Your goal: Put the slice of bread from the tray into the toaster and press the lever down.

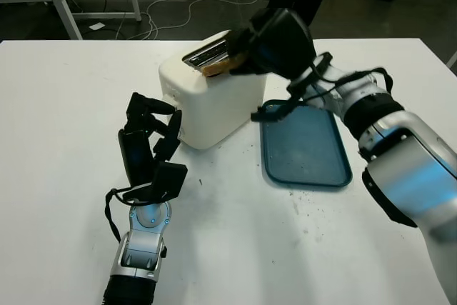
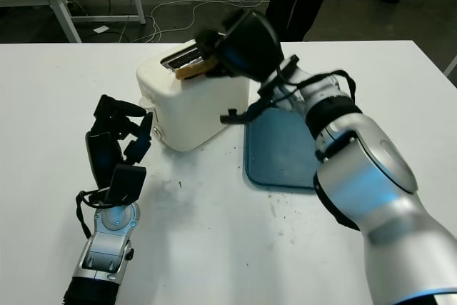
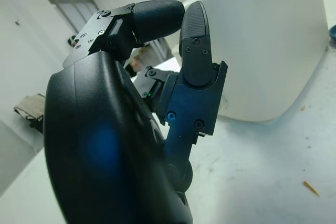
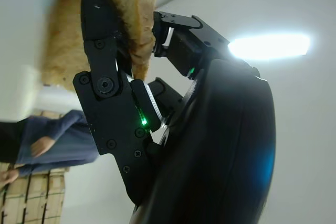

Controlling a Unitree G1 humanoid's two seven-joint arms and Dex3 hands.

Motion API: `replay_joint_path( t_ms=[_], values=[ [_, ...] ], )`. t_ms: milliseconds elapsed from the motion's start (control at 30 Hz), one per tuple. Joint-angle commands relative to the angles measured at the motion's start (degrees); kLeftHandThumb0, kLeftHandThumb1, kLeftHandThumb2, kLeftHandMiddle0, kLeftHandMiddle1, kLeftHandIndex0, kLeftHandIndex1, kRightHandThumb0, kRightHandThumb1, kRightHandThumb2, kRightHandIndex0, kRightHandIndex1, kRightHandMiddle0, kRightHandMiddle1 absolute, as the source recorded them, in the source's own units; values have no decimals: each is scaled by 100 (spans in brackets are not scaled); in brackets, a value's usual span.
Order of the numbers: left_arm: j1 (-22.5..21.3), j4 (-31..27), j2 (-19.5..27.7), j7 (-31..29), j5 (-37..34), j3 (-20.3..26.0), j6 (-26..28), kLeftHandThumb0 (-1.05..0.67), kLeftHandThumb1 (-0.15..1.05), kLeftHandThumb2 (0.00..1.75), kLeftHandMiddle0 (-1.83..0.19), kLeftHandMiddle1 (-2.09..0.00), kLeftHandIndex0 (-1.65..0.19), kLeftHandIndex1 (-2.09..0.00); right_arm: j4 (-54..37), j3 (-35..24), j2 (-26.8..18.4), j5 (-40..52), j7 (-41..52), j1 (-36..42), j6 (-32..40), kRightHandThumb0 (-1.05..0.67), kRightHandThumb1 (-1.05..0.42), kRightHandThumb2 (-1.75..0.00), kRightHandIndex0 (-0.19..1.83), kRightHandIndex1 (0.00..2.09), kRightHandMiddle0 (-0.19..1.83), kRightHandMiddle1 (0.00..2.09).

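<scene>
The right hand (image 1: 246, 51), a glossy black shell with jointed fingers, grips the bread (image 1: 216, 68), a brown, rough-crusted slice, tilted over the slot of the toaster (image 1: 207, 105). The toaster is a smooth, rounded white box with a metal-lined slot on top. Just beside it lies the tray (image 1: 307, 151), a flat blue rectangle with rounded corners, dusted with crumbs. The left hand (image 1: 151, 141) is closed, holding nothing, close to the toaster's near side above the matte white surface (image 1: 64, 141), itself speckled with crumbs.
</scene>
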Motion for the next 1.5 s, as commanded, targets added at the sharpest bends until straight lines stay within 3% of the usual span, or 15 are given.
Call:
replay_joint_path(
  t_ms=[0, 200, 400, 533, 667, 900, 1067, 1100, 1167, 1200, 1233, 1300, 1367, 1467],
  values=[
    [51, -12, -133, 31, 45, -35, 60, -41, 92, 37, -77, -175, -40, -171, 49, -79, 43, 150, -65, -219, 138, -61, -92, -40, 117, 175, 84, 173],
    [61, -19, -155, 8, -30, -27, 48, -41, 92, 37, -75, -175, -40, -171, 124, -200, 134, 307, 273, -319, 99, -61, -92, -34, 118, 175, 87, 172],
    [51, 8, -123, 53, 45, -23, 32, -41, 92, 37, -76, -175, -40, -171, 226, -834, 194, 1285, 2307, -314, -324, -62, -92, -43, 114, 175, 79, 174],
    [60, -2, -128, 36, 19, -25, 25, -41, 92, 38, -76, -175, -39, -171, 246, -1069, 164, 1643, 3174, -362, -442, -60, -92, -44, 109, 175, 81, 161],
    [60, -3, -144, 53, 19, -24, 26, -41, 92, 37, -76, -175, -40, -171, 289, -1386, 188, 2052, 3924, -364, -498, -61, -92, -43, 106, 175, 77, 174],
    [59, 1, -122, 78, 60, -27, 13, -41, 92, 38, -77, -175, -39, -172, 320, -1731, 234, 2412, 4585, -329, -336, -59, -92, -42, 105, 175, 78, 175],
    [60, 9, -118, 88, 61, -30, -9, -41, 92, 38, -77, -175, -39, -172, 328, -1501, 168, 2120, 4585, -357, -167, -59, -92, -36, 104, 175, 76, 175],
    [64, -3, -120, 89, 66, -31, 13, -41, 92, 38, -77, -175, -39, -172, 339, -1413, 152, 2052, 4718, -386, -94, -61, -92, -31, 100, 175, 75, 168],
    [63, -7, -116, 84, 64, -34, 27, -41, 92, 38, -76, -175, -39, -172, 346, -1144, 99, 1830, 5043, -485, 24, -70, -92, -14, 72, 158, 65, 135],
    [57, 1, -113, 87, 66, -36, 19, -41, 92, 38, -76, -175, -39, -172, 341, -951, 69, 1650, 5194, -553, 102, -78, -92, -14, 46, 136, 52, 110],
    [51, 8, -112, 91, 68, -38, 12, -41, 92, 38, -77, -175, -40, -173, 331, -797, 46, 1504, 5274, -602, 158, -85, -92, -11, 30, 100, 49, 65],
    [57, -2, -115, 92, 69, -40, 26, -41, 92, 38, -78, -175, -40, -173, 304, -616, 20, 1338, 5278, -638, 187, -88, -91, -8, 18, 69, 50, 25],
    [60, -4, -125, 85, 44, -34, 34, -41, 92, 37, -78, -175, -40, -173, 282, -533, 14, 1287, 5204, -633, 167, -87, -90, -4, 6, 54, 45, 8],
    [66, -4, -125, 73, 32, -35, 39, -41, 92, 37, -79, -175, -40, -174, 264, -442, 14, 1212, 5130, -644, 175, -86, -91, -2, 1, 45, 40, 2]
  ],
)
